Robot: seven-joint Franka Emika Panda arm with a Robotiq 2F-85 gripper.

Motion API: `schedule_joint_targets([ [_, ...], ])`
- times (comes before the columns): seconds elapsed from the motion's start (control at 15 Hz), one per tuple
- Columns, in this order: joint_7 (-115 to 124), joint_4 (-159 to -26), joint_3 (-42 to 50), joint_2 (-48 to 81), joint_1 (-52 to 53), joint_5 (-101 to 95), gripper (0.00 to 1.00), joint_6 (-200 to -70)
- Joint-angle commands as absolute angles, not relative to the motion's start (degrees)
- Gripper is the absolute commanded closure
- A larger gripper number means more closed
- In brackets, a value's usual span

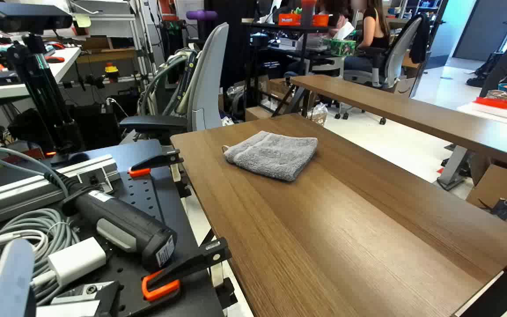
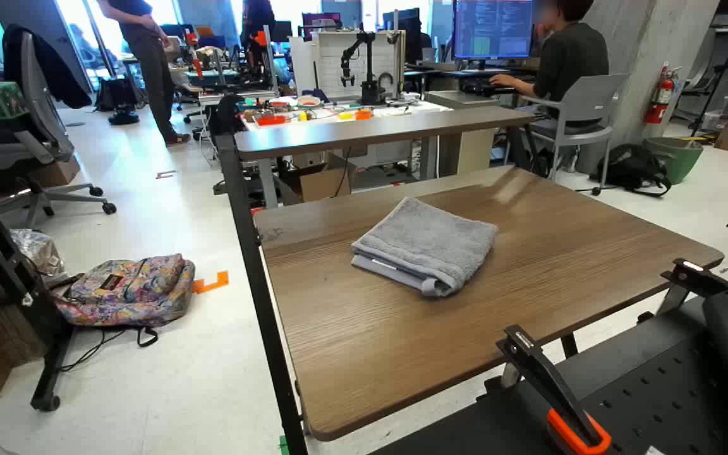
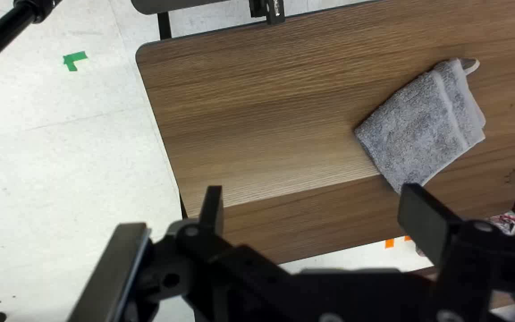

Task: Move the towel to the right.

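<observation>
The towel is a grey, fuzzy, folded cloth lying on the brown wooden table. It shows in both exterior views (image 1: 273, 154) (image 2: 427, 243) and at the right in the wrist view (image 3: 423, 125). Its small loop is at the top right there. My gripper (image 3: 313, 187) is open and empty in the wrist view, with its two black fingers far apart. The right fingertip overlaps the towel's lower corner in that picture, but the gripper seems to be above the table. The gripper does not show in either exterior view.
The wooden table (image 1: 324, 229) has a raised shelf (image 2: 376, 131) along one side. A black base plate with orange-tipped clamps (image 1: 161, 286), cables (image 1: 55, 224) and a black handheld device (image 1: 121, 229) adjoins it. A black post (image 2: 263, 303) stands at the table's end.
</observation>
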State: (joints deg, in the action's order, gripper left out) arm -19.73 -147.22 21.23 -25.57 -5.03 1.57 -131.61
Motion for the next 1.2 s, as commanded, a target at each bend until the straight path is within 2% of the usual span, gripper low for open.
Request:
schedule_joint_targets([
  [0.0, -20.38, -147.13, 19.79, -25.34, -6.51, 2.45, 0.00, -131.44],
  [0.4, -20.38, -147.13, 19.79, -25.34, -6.51, 2.45, 0.00, -131.44],
  [0.6, -17.91, -149.46, 17.24, -23.60, -6.13, 1.54, 0.00, -135.64],
  [1.13, -6.08, -153.65, 5.31, -13.43, -3.11, 0.16, 0.00, -150.48],
])
